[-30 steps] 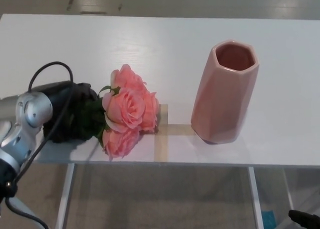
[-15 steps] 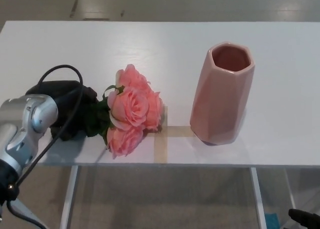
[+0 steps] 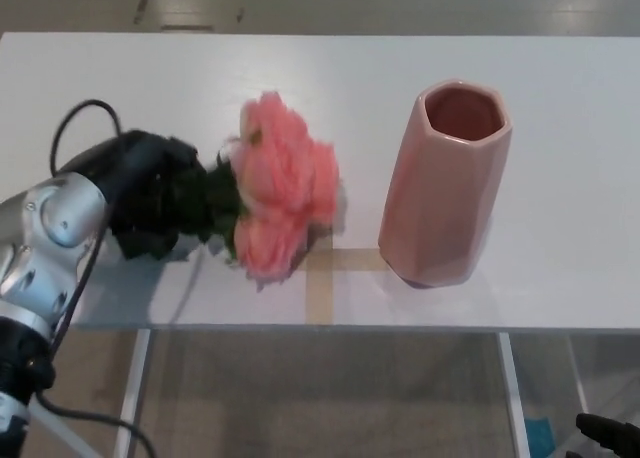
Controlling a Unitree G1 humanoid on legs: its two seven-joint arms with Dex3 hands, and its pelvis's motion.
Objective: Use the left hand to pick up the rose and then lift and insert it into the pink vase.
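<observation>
Left hand [image 3: 150, 193] was closed around the leafy stem end of the rose bunch [image 3: 283, 196], its black fingers wrapped over the dark green leaves [image 3: 205, 208]. Several pink blooms, blurred in the picture, pointed toward the pink vase [image 3: 446, 183], and a shadow lay on the white table [image 3: 300, 88] under them, though whether the blooms cleared the surface could not be told. That faceted vase stood upright to the right of the flowers, near them but apart, its open mouth facing up, beside strips of tan tape [image 3: 322, 278] on the tabletop. A black cable [image 3: 75, 128] looped over the silver forearm [image 3: 45, 238]. At the lower right corner a small dark piece, perhaps the right hand [image 3: 608, 436], showed too little to judge its fingers.
</observation>
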